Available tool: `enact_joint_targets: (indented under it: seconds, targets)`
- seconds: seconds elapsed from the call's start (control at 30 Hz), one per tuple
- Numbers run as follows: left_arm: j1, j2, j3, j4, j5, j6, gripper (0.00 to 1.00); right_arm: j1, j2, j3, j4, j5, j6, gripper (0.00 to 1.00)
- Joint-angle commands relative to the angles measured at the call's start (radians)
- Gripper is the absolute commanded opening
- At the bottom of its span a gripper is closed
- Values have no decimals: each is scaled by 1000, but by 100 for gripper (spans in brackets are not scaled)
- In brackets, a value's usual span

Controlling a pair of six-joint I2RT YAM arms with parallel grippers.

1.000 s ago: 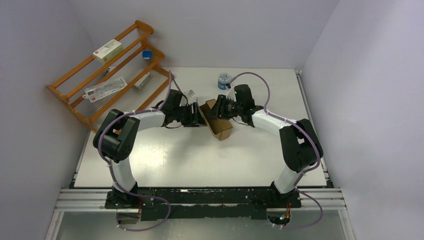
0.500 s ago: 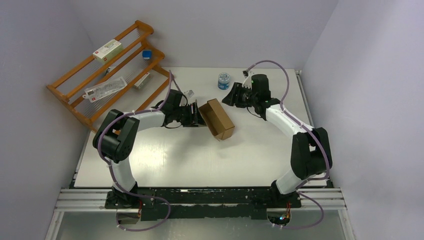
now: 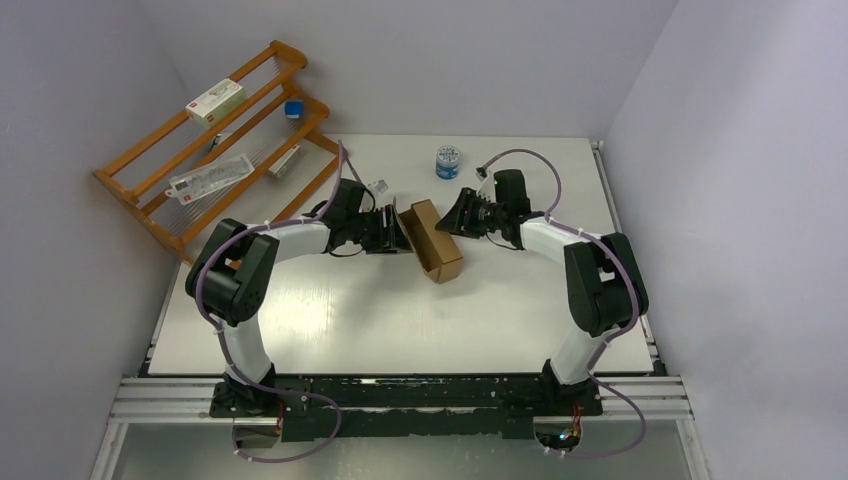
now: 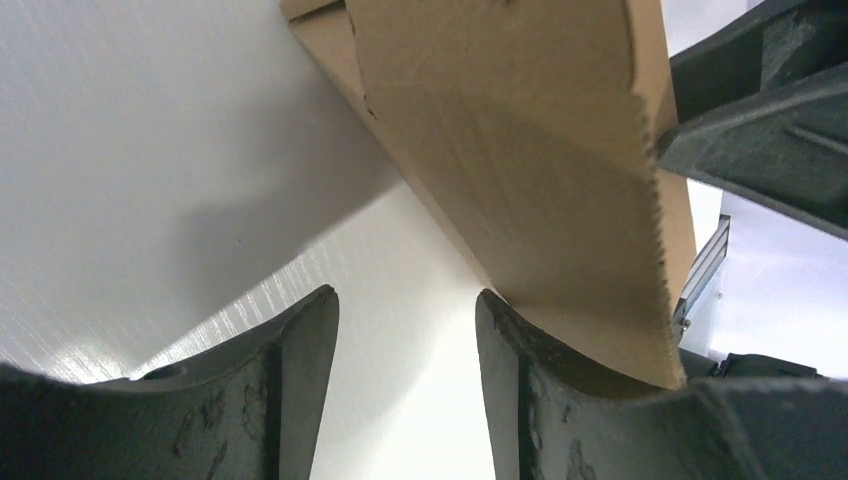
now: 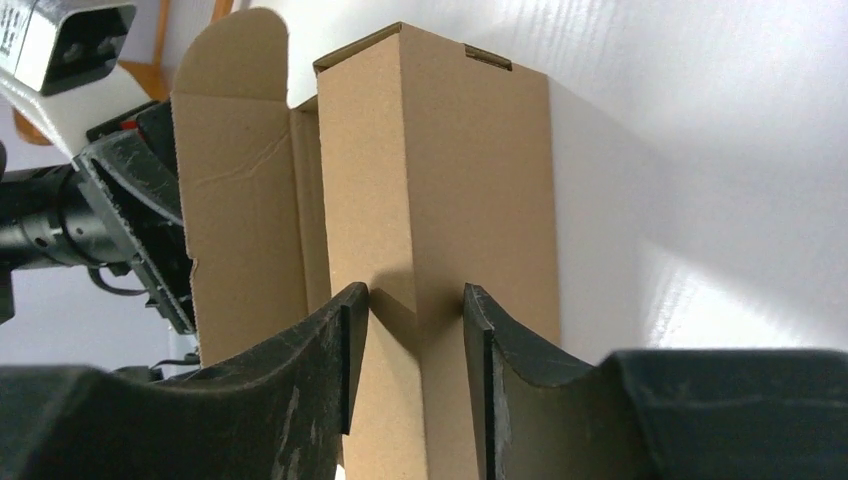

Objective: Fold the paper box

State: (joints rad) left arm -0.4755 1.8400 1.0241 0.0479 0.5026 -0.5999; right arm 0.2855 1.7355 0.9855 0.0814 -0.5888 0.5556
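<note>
The paper box (image 3: 433,241) is a brown cardboard tube lying on the white table between my two grippers. My left gripper (image 3: 398,232) is at its left side and open. In the left wrist view the gripper (image 4: 405,312) shows bare table between its fingers, and the box's open flap (image 4: 520,150) rests against the outer side of the right finger (image 4: 505,340). My right gripper (image 3: 453,218) is at the middle of the box's long right side. In the right wrist view it (image 5: 410,300) is open, its fingers on either side of the box's long corner edge (image 5: 405,150). The rounded end flap (image 5: 235,130) stands open.
A wooden rack (image 3: 150,170) stands at the back left with white cartons (image 3: 215,100) and packets on it. A blue-lidded jar (image 3: 449,161) sits at the back of the table. A small white camera is mounted on my left wrist.
My right gripper left the box and swung back toward the jar, then returned to the box's long right side. The box shifted slightly. My left arm stayed put.
</note>
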Motion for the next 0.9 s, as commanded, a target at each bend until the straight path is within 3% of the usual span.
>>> enact_joint_targets:
  seconds: [0.0,0.57,0.87]
  targets:
    - [-8,-34,28,43,42,-23,58,29,-17,-30,87,-67,53,43]
    - [50,-105,-10,26,82,-27,60,196,-93,-103,140,67,109,33]
    - [62,-24,86,-60,66,26,60,251,-136,-175,151,178,199,29]
